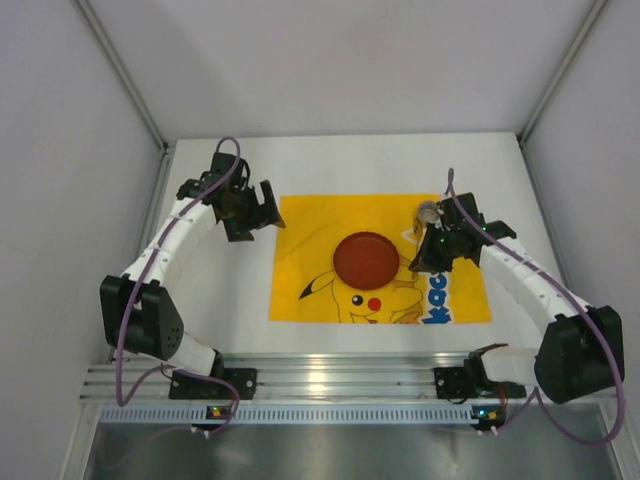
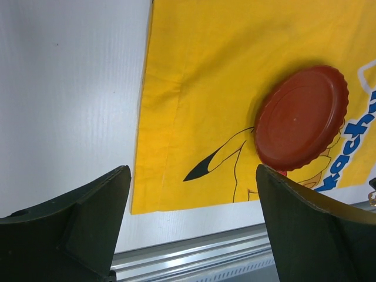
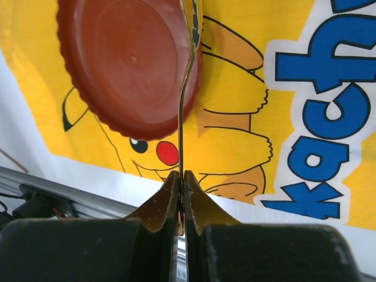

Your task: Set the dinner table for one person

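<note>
The white dinner table [image 1: 225, 290] carries a yellow cartoon-printed mat [image 1: 300, 235], and a red scalloped plate [image 1: 363, 260] lies in the mat's middle. My right gripper [image 3: 183, 174] is shut on the thin handle of a metal spoon [image 3: 180, 117], seen edge-on and running up past the plate [image 3: 126, 59]. From above, the spoon's bowl [image 1: 428, 212] hangs over the mat just right of the plate, beyond the right gripper [image 1: 430, 250]. My left gripper [image 2: 192, 170] stands wide open and holds nothing, above the mat's left edge [image 2: 147, 117]; the plate [image 2: 299, 117] lies off to its right.
A silver aluminium rail [image 1: 330, 375] runs along the table's near edge, by both arm bases. Grey walls enclose the table at the left, right and back. Blue lettering [image 3: 329, 117] is printed on the mat's right part.
</note>
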You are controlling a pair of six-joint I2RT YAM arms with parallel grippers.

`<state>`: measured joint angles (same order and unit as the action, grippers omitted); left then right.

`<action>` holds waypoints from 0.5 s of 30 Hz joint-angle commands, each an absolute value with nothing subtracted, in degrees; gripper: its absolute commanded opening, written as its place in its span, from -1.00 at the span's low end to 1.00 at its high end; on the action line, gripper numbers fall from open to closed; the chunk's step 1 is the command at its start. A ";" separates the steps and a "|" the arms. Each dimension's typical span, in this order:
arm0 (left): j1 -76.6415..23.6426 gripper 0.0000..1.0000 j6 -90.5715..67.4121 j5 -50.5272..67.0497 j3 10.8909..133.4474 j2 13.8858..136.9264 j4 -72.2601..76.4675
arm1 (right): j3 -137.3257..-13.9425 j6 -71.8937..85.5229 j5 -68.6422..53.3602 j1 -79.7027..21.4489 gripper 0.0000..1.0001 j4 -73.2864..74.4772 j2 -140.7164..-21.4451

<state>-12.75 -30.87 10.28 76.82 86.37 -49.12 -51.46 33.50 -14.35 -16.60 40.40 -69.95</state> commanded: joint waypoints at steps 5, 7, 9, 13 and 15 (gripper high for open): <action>-12.13 0.83 -29.88 11.51 73.57 83.76 -49.39 | -54.23 27.87 -17.58 -14.85 -1.00 41.13 -79.62; -12.04 0.82 -29.71 11.16 72.86 83.32 -49.31 | -54.84 27.25 -17.67 -14.50 -1.00 41.75 -82.60; -11.78 0.82 -29.53 10.73 72.07 82.80 -49.31 | -54.93 26.54 -17.67 -14.15 -1.00 41.92 -84.19; -10.73 0.82 -29.18 10.55 71.19 82.09 -49.22 | -54.32 25.32 -16.44 -13.10 -1.00 42.71 -87.10; -10.11 0.82 -29.18 10.55 70.75 81.74 -49.22 | -54.06 24.61 -15.13 -13.01 -0.88 43.41 -87.80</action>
<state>-11.11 -30.02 10.85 71.26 84.44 -49.36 -51.90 26.98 -16.36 -13.74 42.09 -87.48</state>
